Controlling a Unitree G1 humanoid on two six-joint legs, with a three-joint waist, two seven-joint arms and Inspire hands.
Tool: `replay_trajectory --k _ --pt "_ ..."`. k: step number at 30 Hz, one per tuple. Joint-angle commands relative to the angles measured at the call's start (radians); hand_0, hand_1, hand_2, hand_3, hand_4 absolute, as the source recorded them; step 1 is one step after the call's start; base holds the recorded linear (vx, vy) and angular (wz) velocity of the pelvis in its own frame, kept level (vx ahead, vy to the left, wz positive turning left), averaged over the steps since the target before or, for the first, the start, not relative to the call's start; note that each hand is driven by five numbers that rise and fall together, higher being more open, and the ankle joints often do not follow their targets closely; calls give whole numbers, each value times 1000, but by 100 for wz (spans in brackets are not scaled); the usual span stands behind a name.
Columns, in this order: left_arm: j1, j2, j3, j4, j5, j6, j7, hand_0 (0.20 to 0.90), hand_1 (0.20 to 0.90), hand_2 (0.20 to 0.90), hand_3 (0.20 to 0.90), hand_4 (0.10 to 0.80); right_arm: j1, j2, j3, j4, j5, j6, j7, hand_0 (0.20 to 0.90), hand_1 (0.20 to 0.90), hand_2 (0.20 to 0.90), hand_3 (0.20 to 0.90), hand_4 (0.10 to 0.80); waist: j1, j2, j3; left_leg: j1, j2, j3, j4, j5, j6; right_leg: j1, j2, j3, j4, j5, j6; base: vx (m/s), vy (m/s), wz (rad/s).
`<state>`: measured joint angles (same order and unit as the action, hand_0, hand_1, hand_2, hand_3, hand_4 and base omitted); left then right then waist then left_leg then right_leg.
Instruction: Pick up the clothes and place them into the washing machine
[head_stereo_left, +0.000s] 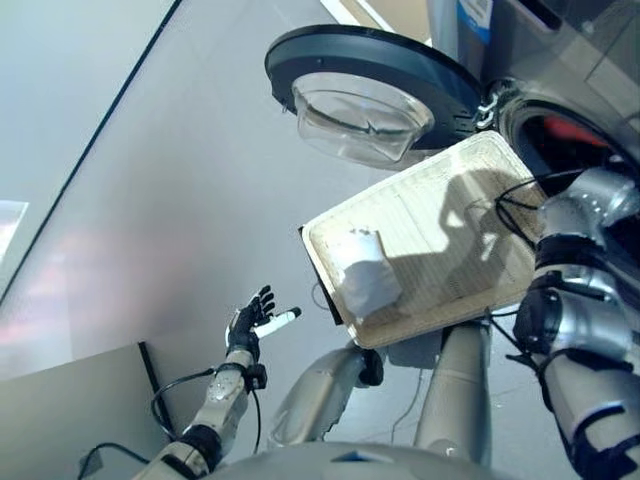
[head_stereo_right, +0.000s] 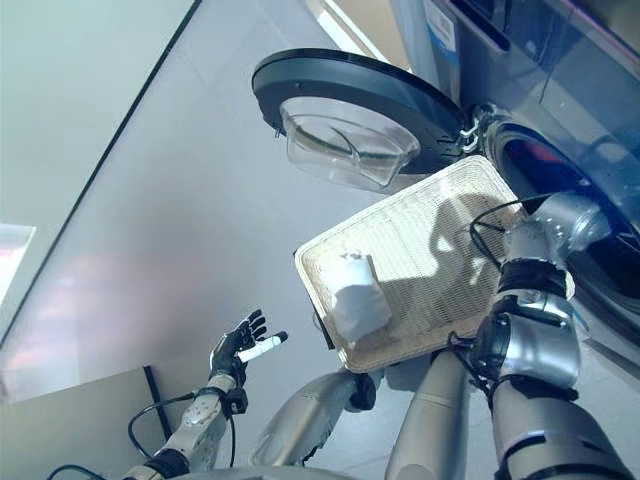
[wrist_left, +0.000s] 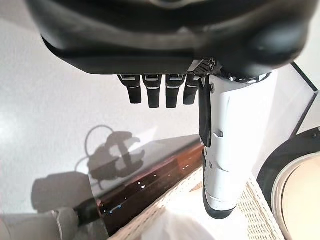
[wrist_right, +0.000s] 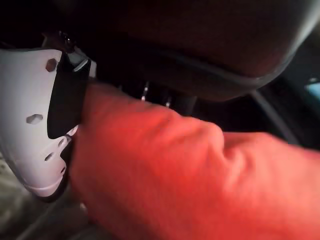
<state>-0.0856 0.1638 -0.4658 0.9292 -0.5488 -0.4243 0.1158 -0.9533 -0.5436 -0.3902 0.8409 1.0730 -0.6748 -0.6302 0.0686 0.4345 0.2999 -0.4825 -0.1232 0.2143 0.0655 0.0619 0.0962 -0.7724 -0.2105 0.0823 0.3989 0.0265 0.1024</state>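
The washing machine (head_stereo_left: 560, 60) stands at the upper right, its round door (head_stereo_left: 370, 75) swung open. My right arm reaches into the drum, where a red cloth (head_stereo_left: 568, 131) shows. In the right wrist view the right hand (wrist_right: 35, 115) has its thumb pressed against the red cloth (wrist_right: 175, 170), which bunches between thumb and fingers. A white cloth (head_stereo_left: 365, 275) lies in a pale woven basket (head_stereo_left: 450, 200) below the door. My left hand (head_stereo_left: 250, 322) hangs open over the floor at the lower left, holding nothing.
The open door juts out over the basket's far end. Grey floor stretches to the left, crossed by a dark line (head_stereo_left: 90, 150). A low grey ledge (head_stereo_left: 70, 400) sits at the bottom left.
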Motion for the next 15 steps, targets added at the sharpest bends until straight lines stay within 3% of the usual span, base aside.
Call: replay_trajectory --k 1,7,15 --pt "31 11 -16 16 7 -45 37 900 900 900 900 800 -43 -125 69 -138 -126 -67 -36 200 200 200 200 300 -23 62 -68 -102 2 -64 138 -62 -99 27 49 -24 14 -54 -47 -26 18 -11" --pt "21 4 -33 8 -8 -49 36 900 900 900 900 800 -59 -118 73 -172 -140 -83 -57 200 200 200 200 300 -42 85 -40 -136 8 -19 158 -68 -93 -35 61 19 43 -48 -47 -24 25 -17" --pt "32 19 -39 -27 -9 -46 29 900 900 900 900 800 -79 -88 98 -196 -156 -87 -62 200 200 200 200 300 -28 85 -49 -154 19 16 161 -73 -86 -74 79 56 54 -47 -45 8 -21 -22"
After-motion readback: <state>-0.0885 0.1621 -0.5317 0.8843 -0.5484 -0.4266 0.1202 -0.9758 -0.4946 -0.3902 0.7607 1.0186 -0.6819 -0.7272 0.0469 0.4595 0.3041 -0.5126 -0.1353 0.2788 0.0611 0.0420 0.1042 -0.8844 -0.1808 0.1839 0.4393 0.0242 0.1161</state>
